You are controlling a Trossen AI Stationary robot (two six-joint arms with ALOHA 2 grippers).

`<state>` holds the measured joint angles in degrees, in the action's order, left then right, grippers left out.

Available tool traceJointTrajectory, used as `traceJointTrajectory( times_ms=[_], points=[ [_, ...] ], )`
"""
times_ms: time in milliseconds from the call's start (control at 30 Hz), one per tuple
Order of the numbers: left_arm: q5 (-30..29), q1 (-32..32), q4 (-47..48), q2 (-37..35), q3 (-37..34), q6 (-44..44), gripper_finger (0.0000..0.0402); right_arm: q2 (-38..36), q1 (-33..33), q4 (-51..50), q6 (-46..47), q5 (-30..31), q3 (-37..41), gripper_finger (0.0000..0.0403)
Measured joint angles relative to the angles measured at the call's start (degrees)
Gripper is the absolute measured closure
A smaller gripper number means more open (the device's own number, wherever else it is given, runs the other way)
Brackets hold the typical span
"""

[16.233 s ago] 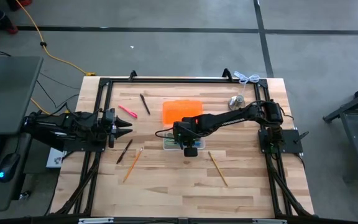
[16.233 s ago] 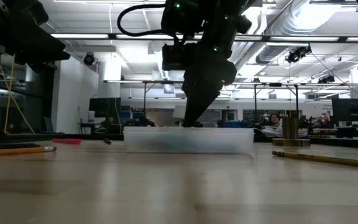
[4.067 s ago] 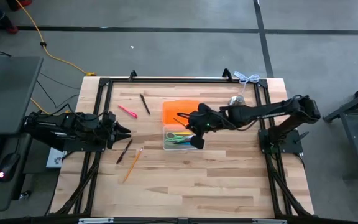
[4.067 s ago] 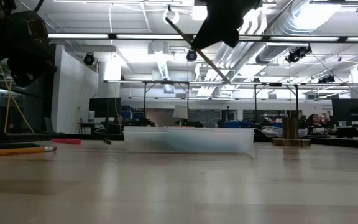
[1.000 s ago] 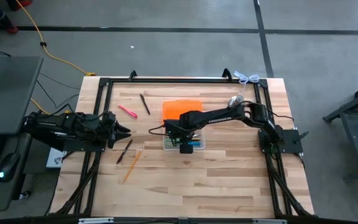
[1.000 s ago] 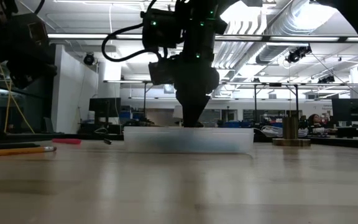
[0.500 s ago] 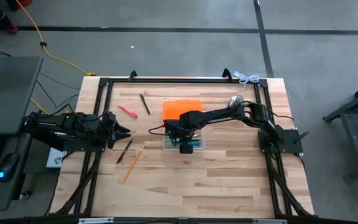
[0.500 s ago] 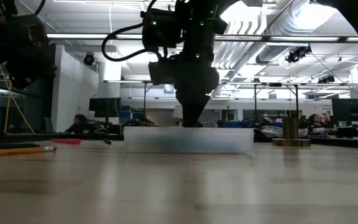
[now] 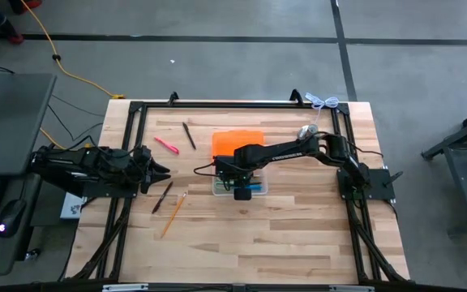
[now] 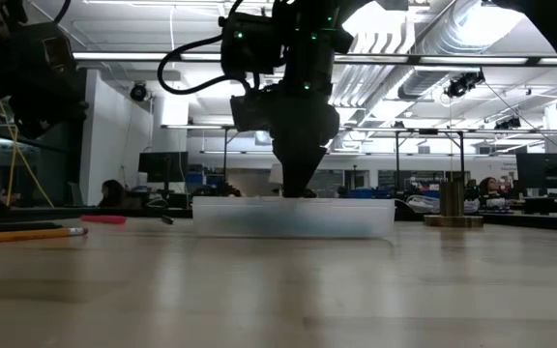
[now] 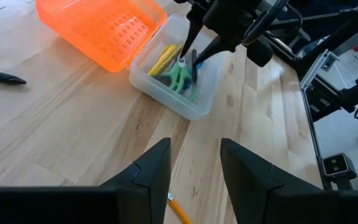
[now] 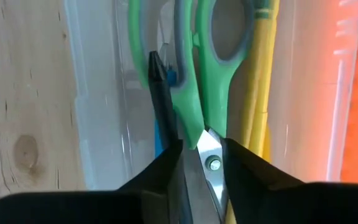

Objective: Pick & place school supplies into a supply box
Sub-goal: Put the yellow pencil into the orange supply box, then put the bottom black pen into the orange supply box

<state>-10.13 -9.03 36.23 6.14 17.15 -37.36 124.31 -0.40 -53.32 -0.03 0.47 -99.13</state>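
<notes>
The clear supply box stands mid-table, its orange lid lying open on its far side. Inside it are green-handled scissors, yellow pencils and a black pen. My right gripper points down into the box, open, with the scissors' pivot showing through the gap between its fingers. The black pen runs along beside one finger. My left gripper waits open at the table's left side, clear of everything. My right gripper stands open over the box with the black pen close against one finger; I cannot tell whether that finger touches it. The pen lies in the box along its length, beside the scissors.
Loose on the wood left of the box are a pink pen, a black pen, a dark pencil and a wooden pencil. A silver bell-shaped object stands at the far right. A black frame borders the table.
</notes>
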Motion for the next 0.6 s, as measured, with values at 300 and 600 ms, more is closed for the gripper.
traceJointTrajectory(
  times_ms=[300, 600],
  points=[
    [0.0, 0.0, 0.0, 0.0, 0.0, 0.0, 0.0231, 0.0, 0.0, -2.1, 0.0, 2.3, -0.6, 0.0303],
    [0.0, 0.0, 0.0, 0.0, 0.1, 0.0, 0.0231, 0.0, 0.0, -8.6, -1.2, 6.8, -7.8, 0.0306]
  ],
)
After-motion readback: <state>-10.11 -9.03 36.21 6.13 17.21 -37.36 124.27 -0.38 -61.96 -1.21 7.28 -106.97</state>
